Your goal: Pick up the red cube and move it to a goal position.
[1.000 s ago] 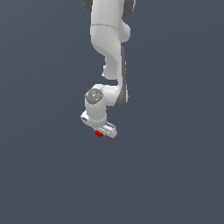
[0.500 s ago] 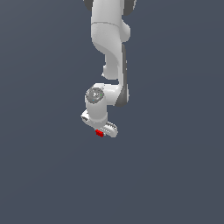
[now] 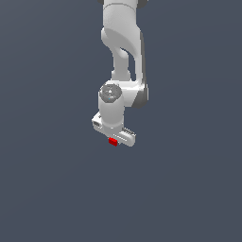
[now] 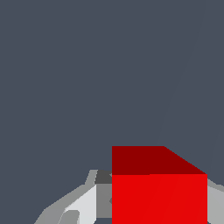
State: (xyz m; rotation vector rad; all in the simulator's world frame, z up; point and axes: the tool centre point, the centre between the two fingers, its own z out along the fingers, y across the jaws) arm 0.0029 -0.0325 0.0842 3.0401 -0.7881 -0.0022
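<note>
White rounded arm (image 3: pixel 122 42), dark joint trim, grey wrist cap; white pincer (image 3: pixel 115 137).

The tiny red cube (image 3: pixel 112 141) sat between the white robot gripper's (image 3: pixel 114 140) fingers, directly below the upright arm (image 3: pixel 124 56).

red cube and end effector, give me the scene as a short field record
cube: red cube, small, flat faces
cube place: between the fingers of the end effector, at its tip
end effector: white, shut on the cube
arm: white, reaching down from the top of the exterior view
surroundings: plain grey all around, no other thing in view
goal marker: none visible
</note>
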